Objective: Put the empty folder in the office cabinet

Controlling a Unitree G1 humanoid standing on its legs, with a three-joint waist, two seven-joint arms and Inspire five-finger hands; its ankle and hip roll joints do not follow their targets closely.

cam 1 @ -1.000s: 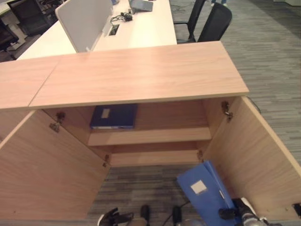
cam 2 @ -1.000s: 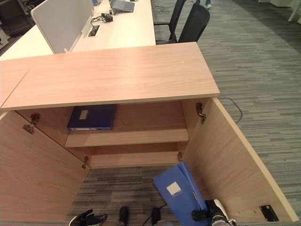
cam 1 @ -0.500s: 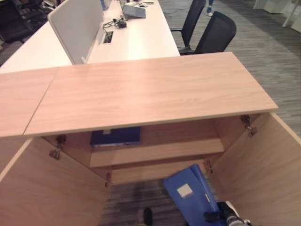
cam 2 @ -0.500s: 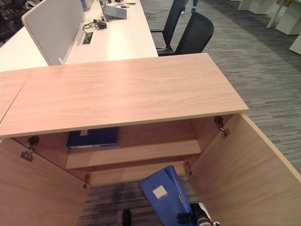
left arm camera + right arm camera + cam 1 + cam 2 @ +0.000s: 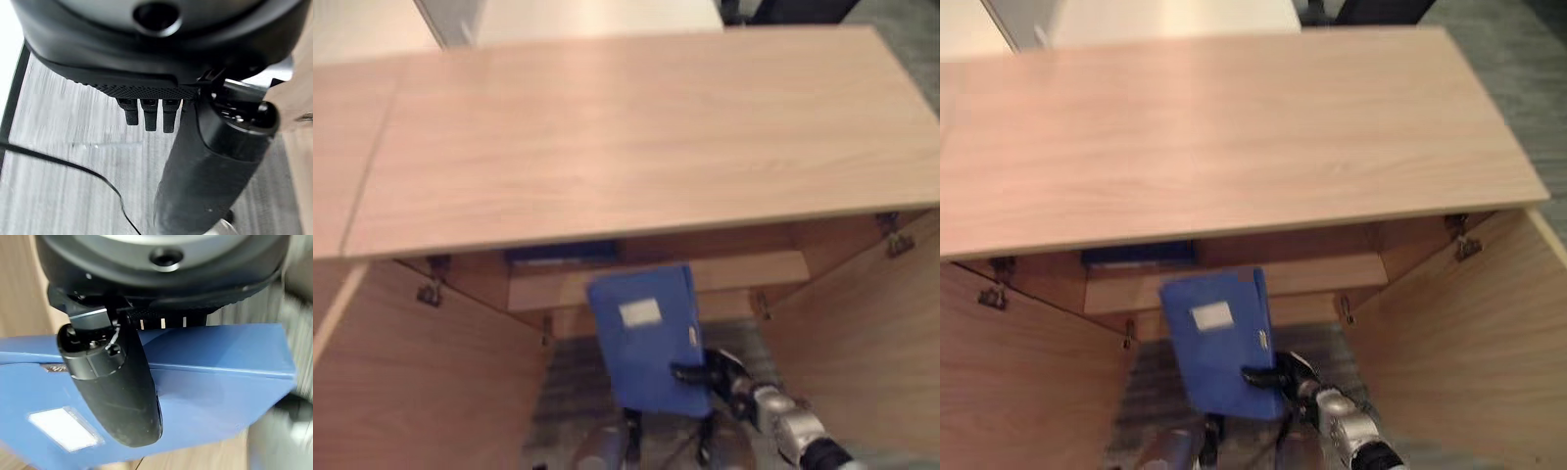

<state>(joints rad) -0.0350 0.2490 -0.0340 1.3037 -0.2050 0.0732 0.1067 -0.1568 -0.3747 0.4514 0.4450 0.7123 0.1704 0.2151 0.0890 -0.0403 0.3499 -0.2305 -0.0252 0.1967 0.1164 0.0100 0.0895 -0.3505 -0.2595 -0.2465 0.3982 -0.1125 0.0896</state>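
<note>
A blue folder (image 5: 646, 333) with a white label hangs upright in front of the open wooden cabinet (image 5: 626, 127), its top edge level with the upper shelf (image 5: 754, 274). My right hand (image 5: 724, 372) is shut on the folder's lower right edge. In the right wrist view the thumb (image 5: 117, 387) lies across the blue cover (image 5: 220, 372), with the fingers behind it. My left hand (image 5: 215, 161) hangs over the grey carpet with relaxed fingers and nothing in it.
A darker blue folder (image 5: 563, 255) lies flat on the upper shelf, mostly hidden under the cabinet top. Both doors stand open, the left door (image 5: 421, 382) and the right door (image 5: 862, 343) flanking the opening. Grey carpet (image 5: 568, 382) lies below.
The camera has come closer and tipped down over the cabinet top. My right hand has carried the blue folder up and leftwards, from low beside the right door to the middle of the opening.
</note>
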